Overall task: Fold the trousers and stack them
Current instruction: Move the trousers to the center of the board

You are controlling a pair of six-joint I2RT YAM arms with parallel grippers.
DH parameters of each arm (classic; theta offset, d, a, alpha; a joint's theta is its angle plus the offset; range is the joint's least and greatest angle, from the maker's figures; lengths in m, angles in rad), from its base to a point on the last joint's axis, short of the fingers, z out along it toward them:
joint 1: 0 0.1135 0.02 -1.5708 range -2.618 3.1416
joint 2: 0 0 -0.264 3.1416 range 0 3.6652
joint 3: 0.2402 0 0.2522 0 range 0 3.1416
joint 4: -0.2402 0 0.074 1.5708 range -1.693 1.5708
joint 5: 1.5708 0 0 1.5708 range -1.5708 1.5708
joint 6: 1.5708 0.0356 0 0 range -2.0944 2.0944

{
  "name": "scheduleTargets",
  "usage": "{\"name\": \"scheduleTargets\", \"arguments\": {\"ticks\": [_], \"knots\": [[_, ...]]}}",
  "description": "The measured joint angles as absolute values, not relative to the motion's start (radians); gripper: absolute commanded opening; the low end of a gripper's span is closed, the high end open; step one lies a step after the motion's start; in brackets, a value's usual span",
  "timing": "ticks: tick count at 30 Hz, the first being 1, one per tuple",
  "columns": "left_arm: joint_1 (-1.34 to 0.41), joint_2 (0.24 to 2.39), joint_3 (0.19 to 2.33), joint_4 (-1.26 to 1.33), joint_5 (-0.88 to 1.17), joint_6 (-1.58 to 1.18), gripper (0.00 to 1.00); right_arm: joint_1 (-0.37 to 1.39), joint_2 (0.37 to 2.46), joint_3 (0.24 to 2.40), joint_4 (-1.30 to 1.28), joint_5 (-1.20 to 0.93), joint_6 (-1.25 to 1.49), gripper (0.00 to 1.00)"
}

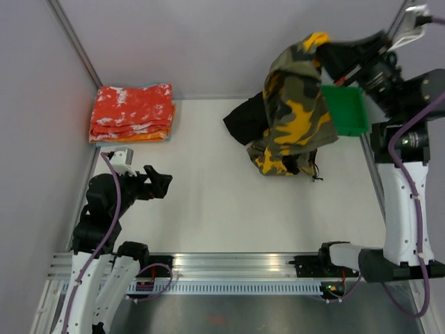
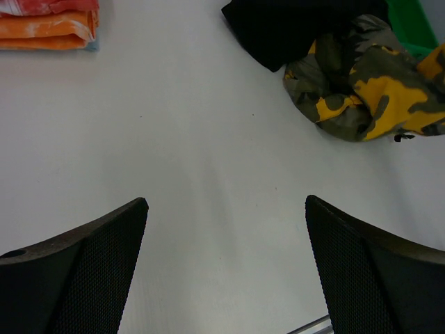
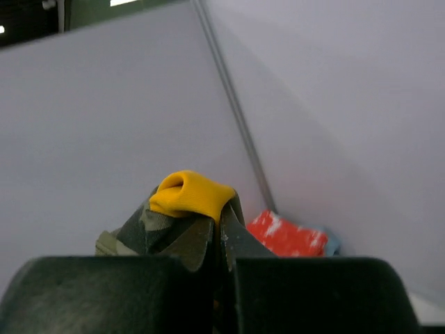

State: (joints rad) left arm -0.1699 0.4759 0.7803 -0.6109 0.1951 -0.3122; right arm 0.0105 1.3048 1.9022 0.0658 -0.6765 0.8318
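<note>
The camouflage trousers [image 1: 295, 104], patched olive, black and yellow-orange, hang from my right gripper [image 1: 325, 43], which is raised at the back right and shut on their top end. In the right wrist view the jaws [image 3: 221, 224] pinch the cloth, and a yellow fold [image 3: 189, 195] bulges above them. The lower end of the trousers [image 2: 368, 97] is bunched on the table. My left gripper [image 1: 161, 185] is held above the table at the middle left, open, nothing between its fingers [image 2: 83, 271], well away from the trousers.
A plain black garment [image 1: 245, 120] lies under and left of the trousers. A green bin [image 1: 348, 108] stands behind them at the right. Folded red-orange speckled cloths [image 1: 132, 113] are stacked at the back left corner. Grey walls enclose the table.
</note>
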Motion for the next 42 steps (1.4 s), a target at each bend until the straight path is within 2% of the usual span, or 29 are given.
{"name": "scheduleTargets", "arguments": {"ticks": [3, 7, 8, 9, 10, 12, 13, 16, 19, 23, 27, 31, 34, 38, 42], "knots": [[-0.17, 0.506, 0.781, -0.604, 0.195, -0.313, 1.0, 0.139, 1.206, 1.694, -0.046, -0.682, 0.726, 0.0], [-0.17, 0.655, 0.837, -0.604, 0.193, -0.314, 1.0, 0.418, 1.103, 1.29, -0.121, -0.59, 0.591, 0.0], [-0.17, 0.688, 0.858, -0.603, 0.193, -0.314, 1.0, 0.492, 1.093, 1.188, -0.139, -0.559, 0.572, 0.03], [-0.17, 0.73, 0.886, -0.603, 0.193, -0.315, 1.0, 0.573, 1.09, 1.089, -0.155, -0.524, 0.562, 0.11], [-0.17, 0.766, 0.91, -0.596, 0.193, -0.317, 1.0, 0.64, 1.089, 0.995, -0.162, -0.489, 0.556, 0.41], [-0.17, 0.822, 0.944, -0.581, 0.193, -0.322, 1.0, 0.762, 1.088, 0.848, -0.209, -0.42, 0.55, 0.57], [-0.17, 0.839, 0.952, -0.573, 0.193, -0.324, 1.0, 0.801, 1.087, 0.813, -0.237, -0.385, 0.545, 0.75], [-0.17, 0.878, 0.972, -0.563, 0.194, -0.333, 1.0, 0.861, 1.091, 0.796, -0.366, -0.219, 0.537, 0.95], [-0.17, 0.906, 0.977, -0.55, 0.207, -0.346, 1.0, 0.831, 1.103, 0.875, -0.478, 0.017, 0.543, 0.98], [-0.17, 0.925, 0.976, -0.548, 0.231, -0.363, 1.0, 0.7, 1.103, 1.016, -0.509, 0.186, 0.52, 0.98], [-0.17, 0.912, 0.962, -0.538, 0.253, -0.381, 1.0, 0.47, 1.163, 1.163, -0.474, 0.237, 0.479, 0.98], [-0.17, 0.882, 0.924, -0.54, 0.272, -0.393, 1.0, 0.336, 1.359, 1.264, -0.415, 0.26, 0.443, 0.98], [-0.17, 0.866, 0.911, -0.546, 0.271, -0.396, 1.0, 0.31, 1.517, 1.26, -0.38, 0.271, 0.425, 0.98], [-0.17, 0.83, 0.902, -0.552, 0.267, -0.396, 1.0, 0.31, 1.61, 1.212, -0.356, 0.276, 0.407, 0.98], [-0.17, 0.808, 0.896, -0.553, 0.264, -0.396, 1.0, 0.311, 1.68, 1.226, -0.323, 0.28, 0.395, 0.9]]}}
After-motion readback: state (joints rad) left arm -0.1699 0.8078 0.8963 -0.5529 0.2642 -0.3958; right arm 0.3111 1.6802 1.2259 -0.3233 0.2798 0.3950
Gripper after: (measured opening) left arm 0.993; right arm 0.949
